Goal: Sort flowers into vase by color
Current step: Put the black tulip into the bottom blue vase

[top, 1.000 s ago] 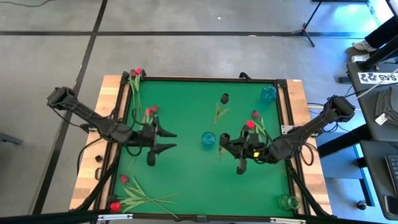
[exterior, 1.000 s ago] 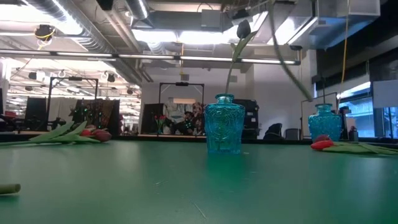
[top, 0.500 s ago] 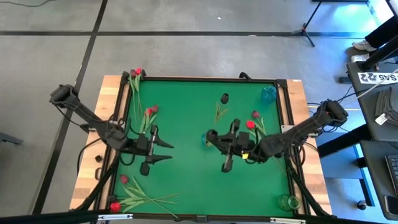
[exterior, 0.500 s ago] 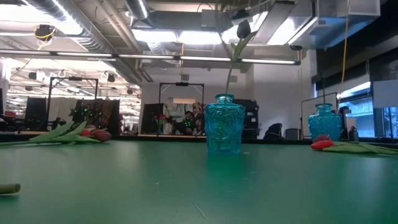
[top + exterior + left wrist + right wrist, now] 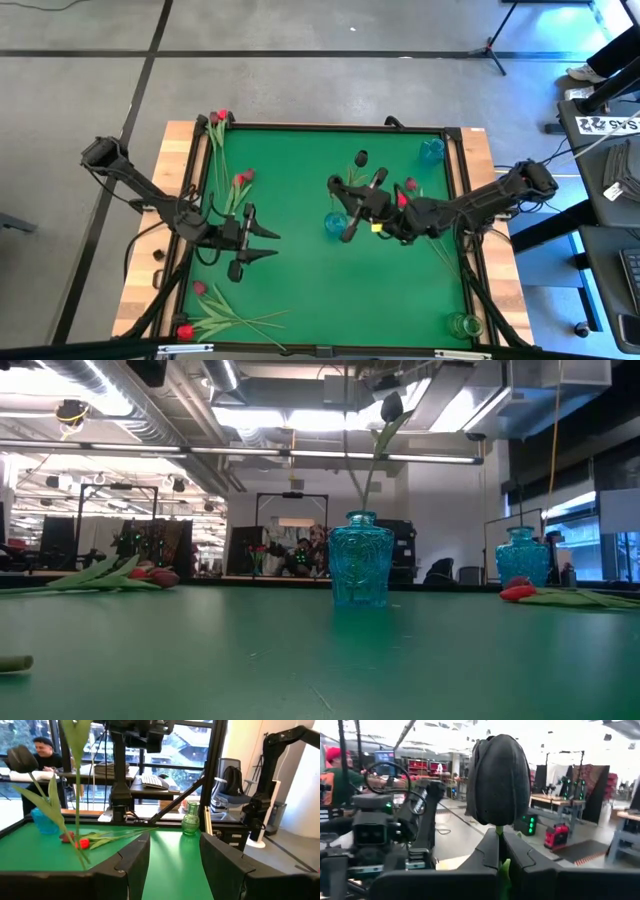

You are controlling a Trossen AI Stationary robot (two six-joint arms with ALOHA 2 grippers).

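The green table (image 5: 300, 280) stood in a large workshop, with desks, screens and a seated person visible beyond it. The right gripper (image 5: 345, 210) had its fingers clamped tight on the stem of a black tulip (image 5: 499, 780), the pinch sitting just under the head, probably so that the long stem could hang free and be guided down into a neck. It hovered at the blue vase (image 5: 335, 223) near the middle of the table, where the low view showed that vase (image 5: 360, 558) with a dark-headed flower (image 5: 391, 406) rising above it, so this looked like the step of setting a black bloom in place. The left gripper (image 5: 262, 243) waited over the left half of the table with its fingers spread and nothing between them. Red tulips (image 5: 240, 180) lay unsorted near the left edge, more (image 5: 205, 305) lay at the near left corner, and a green vase (image 5: 462, 325) and a second blue vase (image 5: 432, 150) stood empty toward the right side.
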